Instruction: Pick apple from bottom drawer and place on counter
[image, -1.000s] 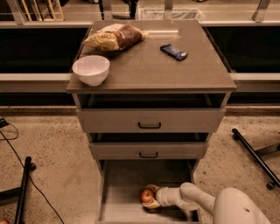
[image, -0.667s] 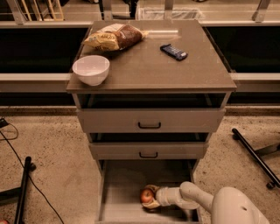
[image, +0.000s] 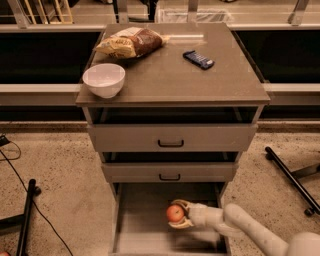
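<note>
A grey-brown three-drawer cabinet (image: 172, 131) is seen from above and in front, standing on a speckled floor (image: 60, 170). Its flat top, the counter (image: 170, 80), is the widest surface. Below it, two upper drawers (image: 130, 172) with black handles are shown slightly pulled out. The bottom drawer (image: 137, 222) is pulled out furthest, and its flat floor is exposed. A pale robot arm (image: 245, 225) is seen reaching in from the lower right, across the right side of that drawer.

On the counter, a bag of bread (image: 131, 42) is laid at the back left. A white bowl (image: 104, 79) is set at the front left corner, and a small dark blue packet (image: 198, 59) is placed towards the back right.

The gripper (image: 174, 214) is positioned inside the bottom drawer, near its middle. A small red apple (image: 175, 213) is clasped between its two fingers (image: 183, 204), one above and one below the fruit.
</note>
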